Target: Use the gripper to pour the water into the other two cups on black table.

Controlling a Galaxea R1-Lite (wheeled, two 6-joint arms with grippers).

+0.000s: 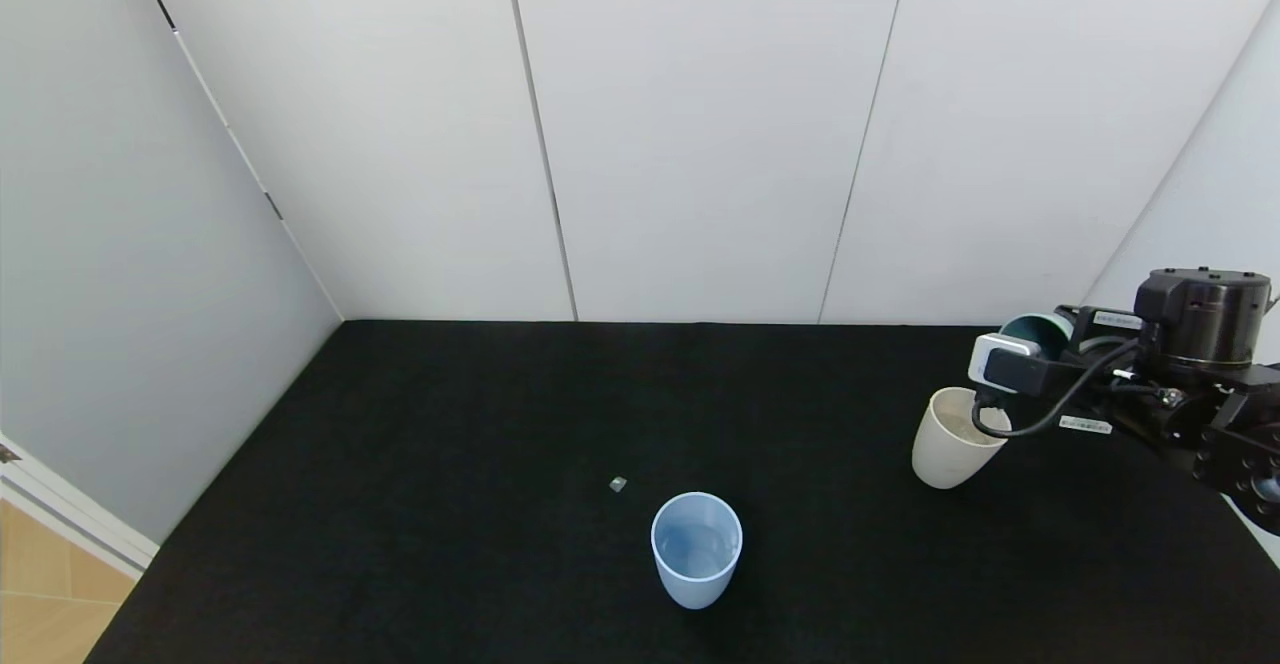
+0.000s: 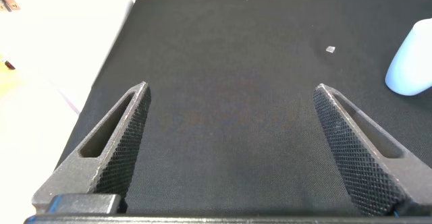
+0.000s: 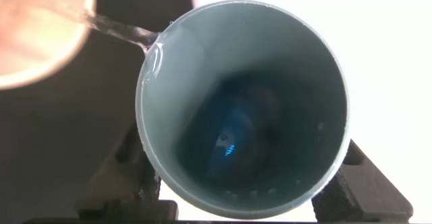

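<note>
My right gripper (image 1: pixel 1050 349) is shut on a teal-green tumbler (image 1: pixel 1035 332), tipped on its side above the cream cup (image 1: pixel 948 444) at the right of the black table (image 1: pixel 450 414). In the right wrist view the teal tumbler (image 3: pixel 243 109) fills the frame and a thin stream of water (image 3: pixel 115 30) runs from its rim into the cream cup (image 3: pixel 34 35). The pale blue cup (image 1: pixel 696 547) stands upright near the front middle with a sheen of water inside; it also shows in the left wrist view (image 2: pixel 412 62). My left gripper (image 2: pixel 233 99) is open and empty above the table.
A tiny grey scrap (image 1: pixel 618 484) lies on the table just behind and left of the blue cup; it also shows in the left wrist view (image 2: pixel 330 49). White panel walls (image 1: pixel 700 124) close the table at the back and both sides.
</note>
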